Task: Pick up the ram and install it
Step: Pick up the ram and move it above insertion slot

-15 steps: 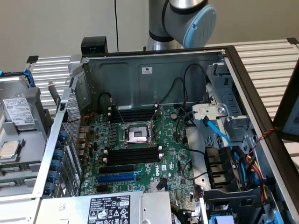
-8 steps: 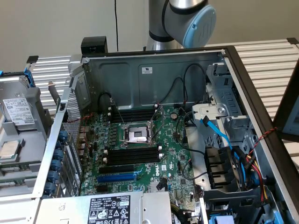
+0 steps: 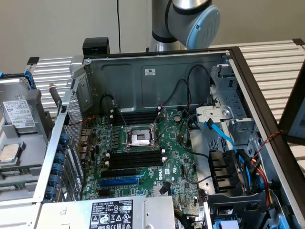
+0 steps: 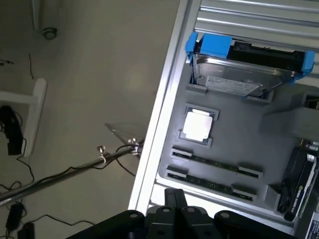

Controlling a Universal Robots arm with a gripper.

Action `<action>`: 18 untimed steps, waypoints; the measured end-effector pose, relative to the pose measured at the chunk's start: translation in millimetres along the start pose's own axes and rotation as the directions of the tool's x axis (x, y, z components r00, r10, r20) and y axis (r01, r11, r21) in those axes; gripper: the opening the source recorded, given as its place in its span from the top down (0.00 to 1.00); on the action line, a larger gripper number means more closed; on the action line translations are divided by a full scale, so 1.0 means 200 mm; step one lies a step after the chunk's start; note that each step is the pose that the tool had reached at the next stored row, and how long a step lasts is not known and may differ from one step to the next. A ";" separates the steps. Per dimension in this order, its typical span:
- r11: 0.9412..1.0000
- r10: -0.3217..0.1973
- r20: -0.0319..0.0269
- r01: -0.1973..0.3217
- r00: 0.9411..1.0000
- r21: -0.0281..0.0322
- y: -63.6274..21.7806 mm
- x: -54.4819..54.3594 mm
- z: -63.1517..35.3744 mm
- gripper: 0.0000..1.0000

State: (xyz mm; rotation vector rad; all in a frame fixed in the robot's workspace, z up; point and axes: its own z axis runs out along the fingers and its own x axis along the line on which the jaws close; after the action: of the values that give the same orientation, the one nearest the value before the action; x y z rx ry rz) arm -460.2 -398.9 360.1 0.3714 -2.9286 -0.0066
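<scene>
Just off the tray (image 4: 239, 139) edge, closed fingers (image 4: 174, 199) hang near the ram (image 4: 212, 185).

Open computer case (image 3: 157, 78), green motherboard (image 3: 177, 164) inside, processor socket (image 3: 140, 138), blue expansion slot (image 3: 119, 182), grey tray (image 4: 241, 137) holding a hard drive (image 4: 239, 75) and a chip (image 4: 198, 125)

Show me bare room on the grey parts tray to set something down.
Bare grey tray lies between the processor, the hard drive and the ram sticks. Crowded: the tray edge by the black part.
</scene>
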 end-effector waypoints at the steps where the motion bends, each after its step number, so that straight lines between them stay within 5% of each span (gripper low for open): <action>1: 1.000 -0.017 -0.001 0.017 1.000 0.003 0.000 0.00 0.006 0.90; 9: 0.987 -0.158 -0.007 0.158 0.987 0.030 -0.001 -0.01 0.055 0.90; 13: 0.973 -0.228 -0.012 0.229 0.974 0.043 -0.002 -0.01 0.078 0.90; 18: 0.947 -0.314 -0.019 0.315 0.949 0.059 -0.003 -0.02 0.106 0.90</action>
State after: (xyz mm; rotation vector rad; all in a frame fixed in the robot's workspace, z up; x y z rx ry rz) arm -460.2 -398.8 338.5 0.8418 -2.8308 0.0401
